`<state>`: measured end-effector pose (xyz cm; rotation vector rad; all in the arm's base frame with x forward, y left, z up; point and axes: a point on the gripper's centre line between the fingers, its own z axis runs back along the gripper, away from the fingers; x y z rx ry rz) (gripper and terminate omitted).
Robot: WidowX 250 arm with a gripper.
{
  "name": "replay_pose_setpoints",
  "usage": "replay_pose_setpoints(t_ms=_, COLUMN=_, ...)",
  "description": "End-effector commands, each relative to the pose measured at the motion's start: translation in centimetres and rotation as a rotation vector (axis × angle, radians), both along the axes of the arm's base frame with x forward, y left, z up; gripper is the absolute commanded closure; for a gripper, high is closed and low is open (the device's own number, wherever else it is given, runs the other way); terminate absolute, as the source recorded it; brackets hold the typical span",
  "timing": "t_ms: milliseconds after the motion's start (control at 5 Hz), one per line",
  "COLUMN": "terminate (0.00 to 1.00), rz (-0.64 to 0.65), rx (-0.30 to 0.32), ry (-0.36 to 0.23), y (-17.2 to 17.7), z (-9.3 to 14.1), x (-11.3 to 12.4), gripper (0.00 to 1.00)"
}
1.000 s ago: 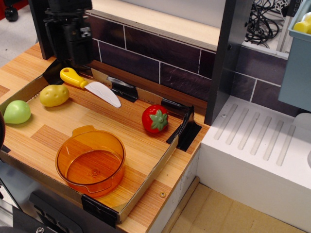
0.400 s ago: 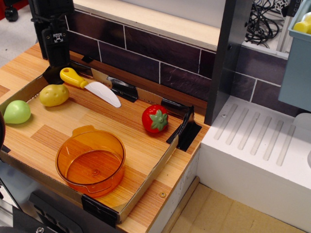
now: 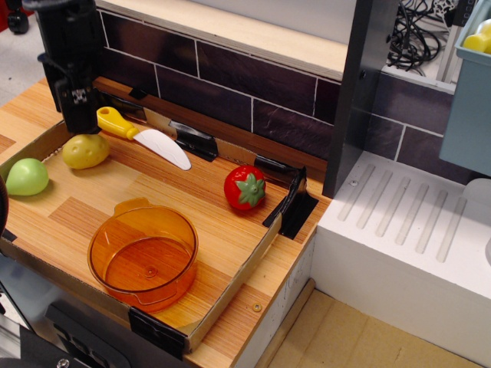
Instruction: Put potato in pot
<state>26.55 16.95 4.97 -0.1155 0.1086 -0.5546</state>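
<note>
The small yellow potato point(image 3: 85, 151) lies on the wooden tray floor at the far left. The orange translucent pot point(image 3: 143, 256) stands empty near the tray's front edge. My black gripper point(image 3: 79, 115) hangs just above and behind the potato, at the tray's back left corner. Its fingers point down and I cannot see from here whether they are open or shut. It holds nothing that I can see.
A yellow-handled white toy knife point(image 3: 143, 135) lies right of the gripper. A light green toy fruit point(image 3: 27, 176) sits left of the potato. A red strawberry point(image 3: 245, 187) sits near the tray's right wall. The tray has low cardboard walls point(image 3: 234, 278). A white drying rack point(image 3: 406, 222) is at right.
The gripper has moved left and down, from above the knife handle to just above the potato. Nothing else moved.
</note>
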Motion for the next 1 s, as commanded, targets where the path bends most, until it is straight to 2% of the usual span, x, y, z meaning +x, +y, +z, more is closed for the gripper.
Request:
replay_pose_setpoints(t_ms=0, terminate=0.0, rz=-0.019, rx=0.058, ry=-0.004, y=0.3, z=-2.0, x=1.2, gripper=0.0)
replay_pose_setpoints(t_ms=200, terminate=0.0, rz=-0.035, rx=0.092, ry=-0.006, y=-0.1, z=-4.0, x=1.0, gripper=0.0)
replay_pose_setpoints(t_ms=400, terminate=0.0, rz=-0.038, rx=0.071, ry=0.007, y=-0.2, z=-4.3, x=0.5, gripper=1.0)
replay_pose_setpoints(t_ms=800, terminate=0.0, rz=0.009, rx=0.064, ry=-0.01, y=-0.7, z=-2.3, x=1.4, gripper=1.0)
